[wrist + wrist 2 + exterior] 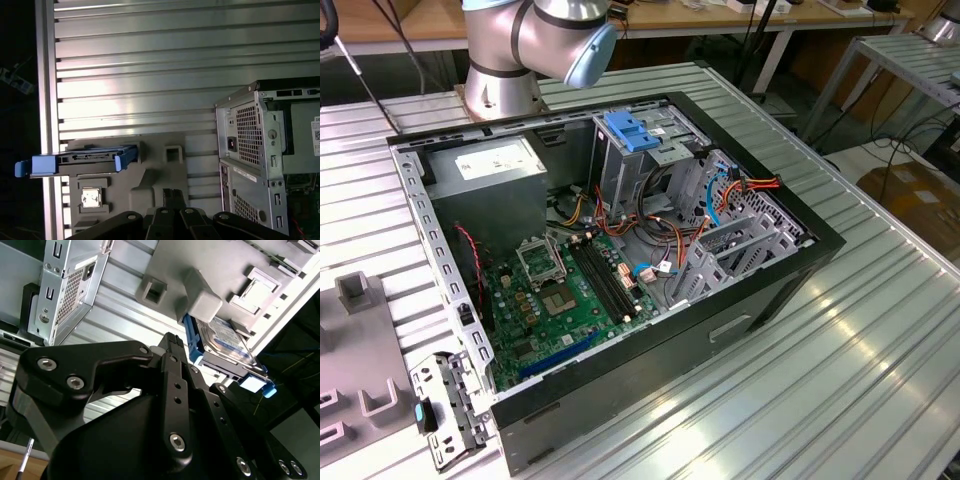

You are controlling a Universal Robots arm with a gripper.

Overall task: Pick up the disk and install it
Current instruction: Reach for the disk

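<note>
tool [169, 192] closed, empty. disk [82, 161] stands on edge in fixture [380, 350], exterior view's lower left. open wide and square up on its flat sides.

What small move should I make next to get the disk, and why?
Probably ease the gripper toward the disk and centre over it. In the second wrist view the disk rests in the grey fixture, beyond the gripper and off to one side, with a gap between them, so it isn't lined up yet.

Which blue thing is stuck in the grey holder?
The disk with blue side rails, standing on edge; the blue latch sits atop the metal cage inside the computer.
</note>
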